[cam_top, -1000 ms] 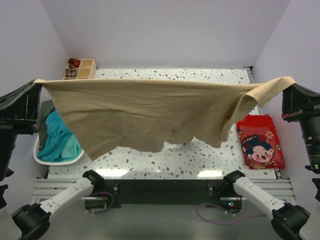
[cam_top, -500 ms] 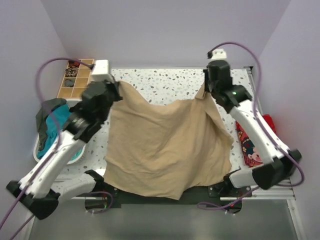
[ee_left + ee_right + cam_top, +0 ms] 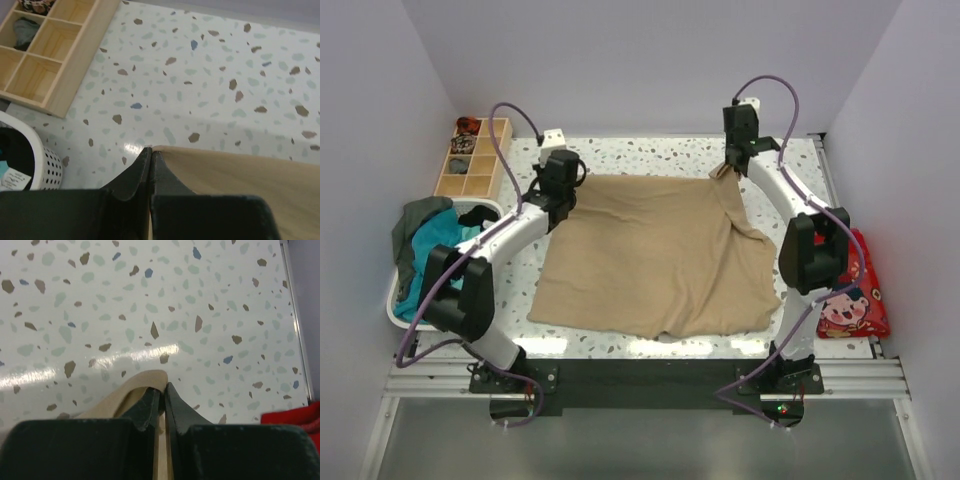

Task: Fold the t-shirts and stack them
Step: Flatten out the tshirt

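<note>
The sandy-beige t-shirt (image 3: 655, 255) hangs spread over the middle of the table, its far edge held up. My left gripper (image 3: 558, 190) is shut on its far left corner, well above the table; the left wrist view shows the cloth edge (image 3: 235, 172) pinched between the black fingers (image 3: 132, 175). My right gripper (image 3: 728, 165) is shut on the far right corner, where the cloth (image 3: 140, 385) folds over the fingers (image 3: 177, 407). Teal and dark grey-green shirts (image 3: 425, 235) lie in the white basket at the left.
A white plastic basket (image 3: 472, 212) stands at the left edge, also in the left wrist view (image 3: 42, 162). A wooden compartment tray (image 3: 472, 160) sits at the far left corner. A red printed cloth item (image 3: 845, 285) lies at the right edge.
Both arms have swung the beige shirt away from the camera and lowered it; it now hangs spread over the table, with both grippers holding its far corners.
</note>
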Robot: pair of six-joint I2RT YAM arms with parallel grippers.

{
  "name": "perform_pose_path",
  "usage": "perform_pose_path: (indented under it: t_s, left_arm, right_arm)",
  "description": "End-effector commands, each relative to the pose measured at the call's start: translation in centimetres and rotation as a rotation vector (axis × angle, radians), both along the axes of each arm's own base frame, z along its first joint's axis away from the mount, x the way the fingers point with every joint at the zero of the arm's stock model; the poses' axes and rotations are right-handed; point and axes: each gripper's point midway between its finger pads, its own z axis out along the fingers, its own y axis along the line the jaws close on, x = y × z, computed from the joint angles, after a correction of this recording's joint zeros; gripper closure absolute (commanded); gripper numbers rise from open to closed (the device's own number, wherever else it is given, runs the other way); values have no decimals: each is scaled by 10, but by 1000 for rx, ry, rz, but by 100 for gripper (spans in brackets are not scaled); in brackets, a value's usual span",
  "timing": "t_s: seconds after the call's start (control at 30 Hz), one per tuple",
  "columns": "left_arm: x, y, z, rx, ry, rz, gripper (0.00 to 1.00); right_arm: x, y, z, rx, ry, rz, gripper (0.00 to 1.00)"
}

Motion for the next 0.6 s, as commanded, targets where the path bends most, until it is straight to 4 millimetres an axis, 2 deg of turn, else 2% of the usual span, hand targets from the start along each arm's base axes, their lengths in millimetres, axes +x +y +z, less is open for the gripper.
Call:
perform_pose_path:
  t_s: [0.0, 0.03, 0.07, 0.1, 0.13, 0.17, 0.2, 0.27, 0.3, 0.33, 0.37, 0.4, 0.43, 0.47, 0.53, 0.57]
  left_arm:
    - [53, 43, 50, -9, -188, 105, 100]
    - [61, 41, 45, -16, -176, 68, 100]
    - [69, 41, 34, -10, -157, 67, 100]
    - [73, 43, 28, -1, -145, 73, 100]
    - [76, 46, 25, 20, -147, 92, 100]
    - [82, 46, 12, 40, -130, 91, 100]
    - [85, 49, 10, 53, -124, 104, 98]
    - [88, 59, 9, 93, -124, 152, 87]
    - [90, 60, 11, 100, -129, 156, 82]
    - [91, 61, 14, 109, -131, 157, 82]
    - [93, 60, 22, 103, -144, 154, 80]
    - [93, 58, 26, 95, -151, 144, 79]
    - [93, 53, 28, 77, -150, 115, 78]
    - [91, 49, 38, 57, -165, 106, 78]
    - [87, 35, 40, 4, -156, 52, 77]
    - [81, 25, 48, -12, -166, 31, 76]
  right_arm:
    - [51, 10, 38, 56, -145, 45, 97]
    - [57, 11, 37, 55, -139, 53, 93]
    - [71, 13, 29, 57, -135, 64, 88]
    - [78, 14, 27, 54, -132, 76, 54]
    - [84, 10, 21, 30, -126, 66, 33]
    - [94, 5, 19, 14, -130, 43, 18]
    - [95, 0, 18, 0, -122, 21, 7]
    - [93, -15, 16, -24, -114, -26, 2]
    - [88, -18, 30, -20, -140, -32, 1]
    - [88, -13, 34, 10, -155, -1, 1]
    - [79, -8, 22, 37, -119, 38, 1]
    - [71, -2, 36, 75, -137, 75, 1]
    - [63, 5, 33, 111, -116, 96, 1]
    - [52, 16, 18, 162, -64, 139, 1]
    - [32, 29, 5, 233, 16, 183, 1]
    - [20, 37, -13, 272, 74, 215, 1]
